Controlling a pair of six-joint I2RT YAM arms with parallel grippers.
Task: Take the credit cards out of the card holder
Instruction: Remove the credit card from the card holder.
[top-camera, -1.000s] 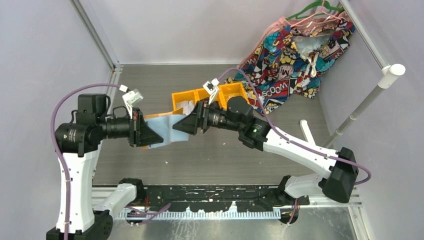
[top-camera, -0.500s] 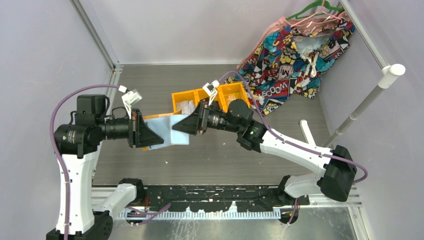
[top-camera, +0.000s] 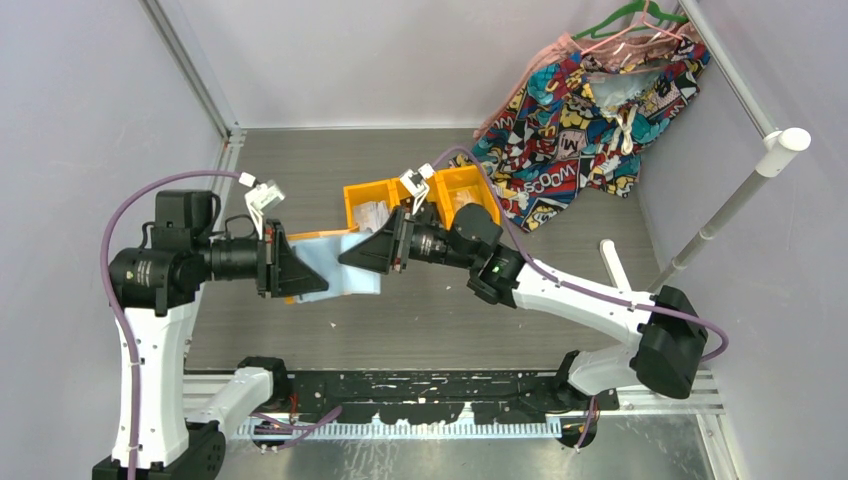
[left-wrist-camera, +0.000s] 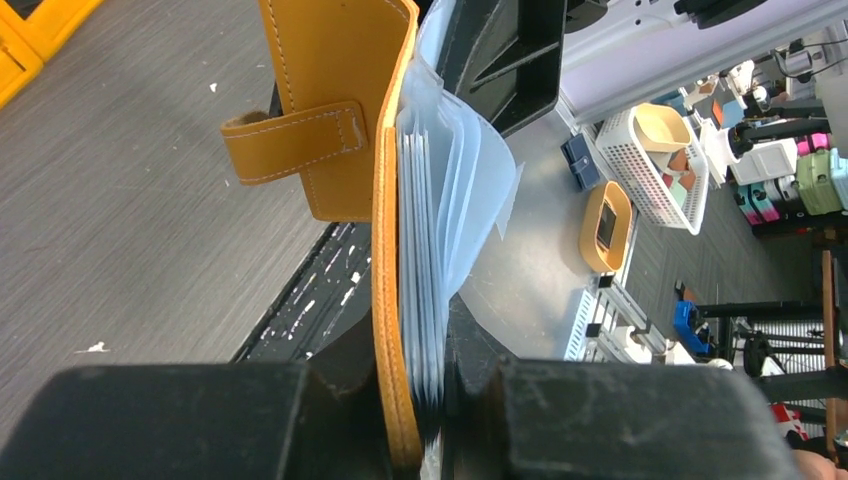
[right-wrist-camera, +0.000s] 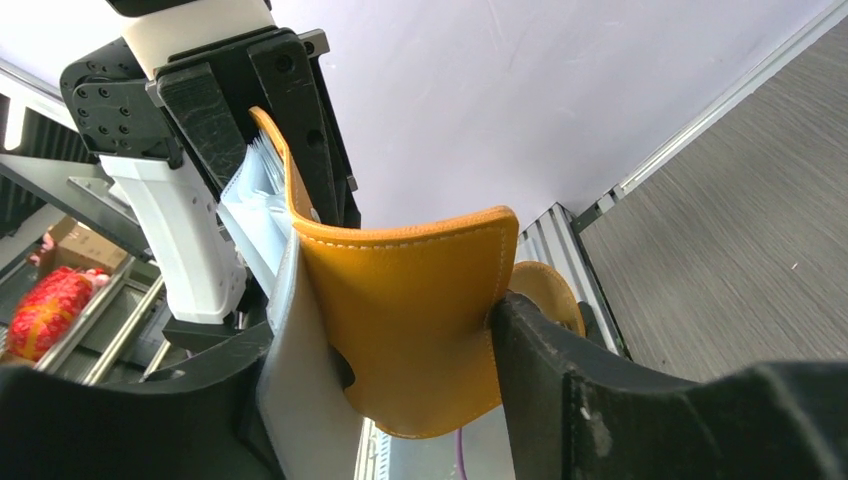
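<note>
I am holding the flat orange book-like card holder with pale blue see-through pockets up in the air between my two arms, above the grey surface and near the orange plastic bin trays. My left tool is clamped on one edge of it, pinching an orange cover together with the whole stack of pale pockets. My right tool is part open around the other orange cover, which is bending into a curve; a pale sheet looks to be between its fingers too. I am judging that I am opening the book so the pockets fan apart, and that the thin plastic credit cards are not out yet: I cannot make out a single card in any view. To do this well, I am thinking the right side should swing the cover away gently rather than tug, since the left grip is pressing the pockets shut near the clamp and a card slides only from a free mouth. The small orange strap tab is hanging loose, unfastened. Once the pages are spread, I would be laying the holder flat before releasing either tool, as letting go in mid-air risks dropping it.
</note>
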